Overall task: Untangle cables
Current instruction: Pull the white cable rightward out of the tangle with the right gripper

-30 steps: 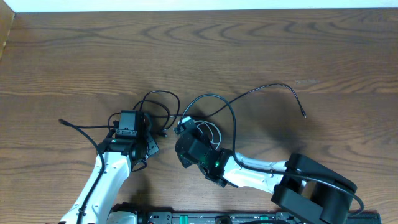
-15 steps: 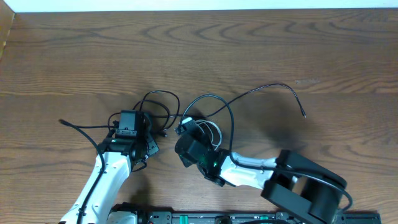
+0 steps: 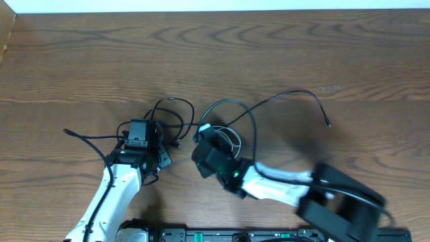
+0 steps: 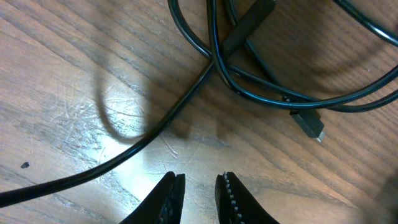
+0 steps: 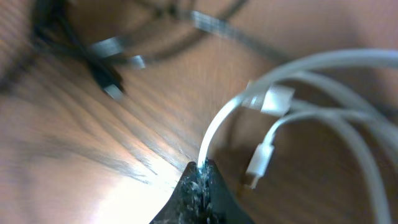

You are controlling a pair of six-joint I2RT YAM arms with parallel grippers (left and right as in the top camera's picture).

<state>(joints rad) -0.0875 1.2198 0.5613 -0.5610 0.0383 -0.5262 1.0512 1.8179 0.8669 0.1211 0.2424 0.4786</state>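
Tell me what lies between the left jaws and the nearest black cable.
Only bare table, seen in the left wrist view, up to the black cable.

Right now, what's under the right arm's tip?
White cable, pinched in the shut right jaws, a white plug beside it. From overhead the arm covers most of it.

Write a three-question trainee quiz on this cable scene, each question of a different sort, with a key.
1. True or false: the right gripper is pinching the white cable.
2. What lies between the left gripper's fingertips? A) a plug B) tape C) nothing
3. Fill in: the cables crossing on the table ahead of the left gripper are ___ in colour.

Key: 1 true; 2 C; 3 black.
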